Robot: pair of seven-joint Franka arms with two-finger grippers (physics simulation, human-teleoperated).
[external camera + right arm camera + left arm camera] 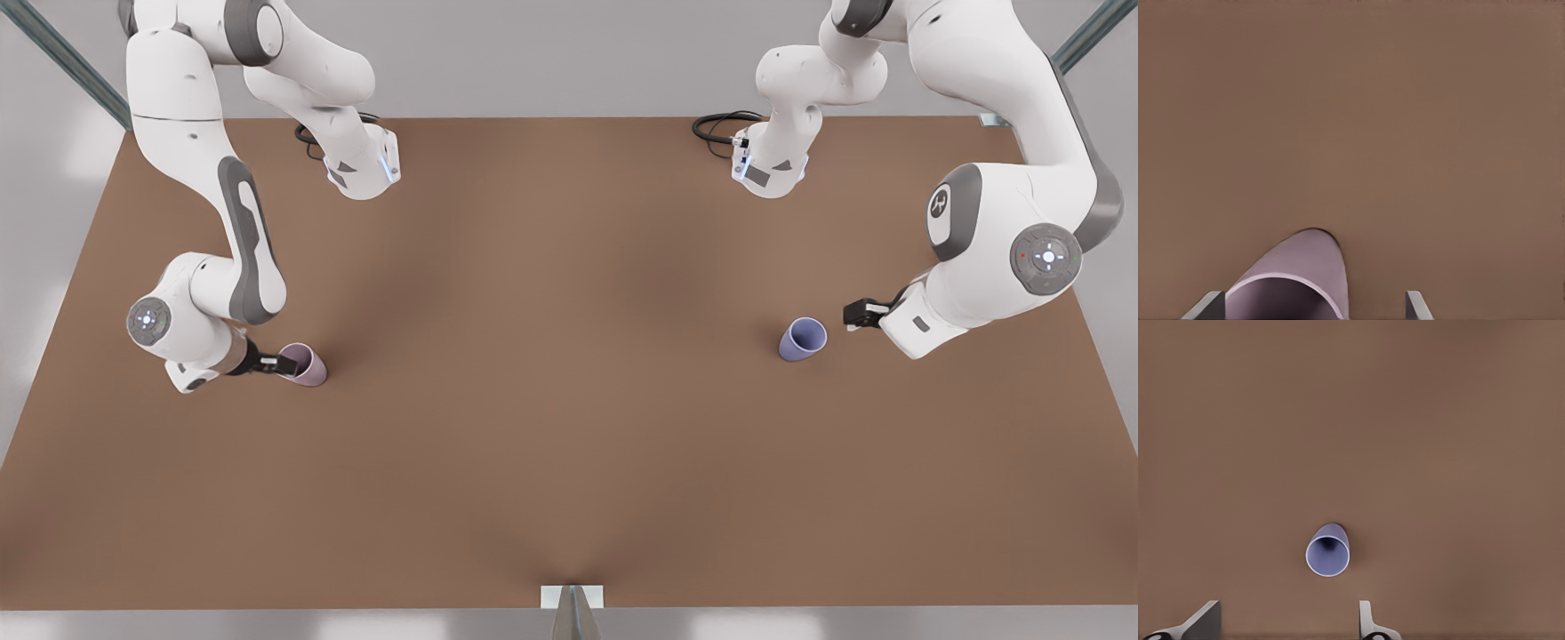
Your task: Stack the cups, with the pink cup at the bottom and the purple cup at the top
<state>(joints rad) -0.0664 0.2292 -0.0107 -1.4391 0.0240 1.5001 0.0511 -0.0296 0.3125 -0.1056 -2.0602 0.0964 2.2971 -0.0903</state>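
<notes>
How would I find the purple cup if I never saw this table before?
Look at the big brown table and go to the front view's right side. There the purple cup stands alone, just in front of the left gripper, whose fingers are open. It is bluish lavender, while the pink cup far across the table is dusty mauve.

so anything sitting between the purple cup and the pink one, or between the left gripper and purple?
Nothing visible. Bare table lies between the purple cup and the pink cup. The left gripper, fingers open, sits beside the purple cup with an unobstructed gap. The right gripper already straddles the pink cup.
</notes>
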